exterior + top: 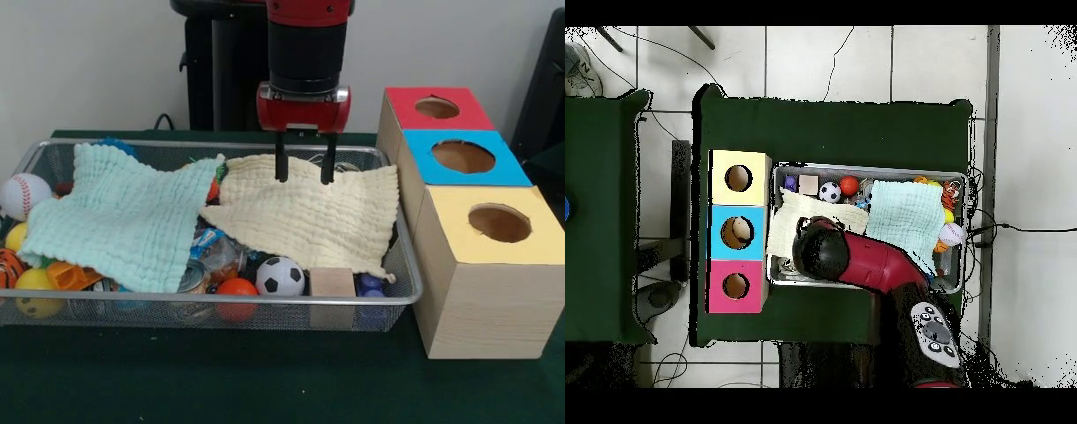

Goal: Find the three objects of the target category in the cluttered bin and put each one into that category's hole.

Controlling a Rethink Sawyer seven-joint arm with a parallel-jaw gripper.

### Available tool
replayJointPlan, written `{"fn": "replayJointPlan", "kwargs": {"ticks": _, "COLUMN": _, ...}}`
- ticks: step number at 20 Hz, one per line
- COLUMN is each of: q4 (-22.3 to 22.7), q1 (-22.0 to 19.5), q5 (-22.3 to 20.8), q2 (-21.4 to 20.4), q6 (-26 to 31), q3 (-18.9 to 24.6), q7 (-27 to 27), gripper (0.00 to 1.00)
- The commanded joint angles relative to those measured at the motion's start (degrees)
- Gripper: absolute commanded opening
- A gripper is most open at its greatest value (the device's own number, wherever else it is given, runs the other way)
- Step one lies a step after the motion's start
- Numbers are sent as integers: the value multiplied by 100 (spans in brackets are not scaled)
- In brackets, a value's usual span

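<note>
The soccer ball, light, stiff and smooth, sits at the bin's 6 o'clock rim, best pinched across its middle, while the gripper hangs spread and empty over the yellow cloth.

We see a robotics lab: a green table on a tiled floor, cables beside the table, and a robot arm above it.
</note>
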Motion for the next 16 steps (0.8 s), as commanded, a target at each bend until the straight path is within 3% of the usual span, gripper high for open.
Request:
{"fn": "replayJointPlan", "kwargs": {"ticks": 1, "q4": -772, "q1": -213, "q5": -178, "q2": 611, "q6": 9, "q3": 404, "q7": 343, "gripper": 100}}
{"fn": "replayJointPlan", "kwargs": {"ticks": 11, "q4": -1159, "q1": -52, "q5": -411, "q2": 1159, "q6": -109, "q3": 266, "q7": 280, "gripper": 100}}
{"fn": "replayJointPlan", "kwargs": {"ticks": 16, "q4": -1035, "q1": -117, "q5": -370, "q2": 1298, "q6": -186, "q3": 567, "q7": 374, "gripper": 100}}
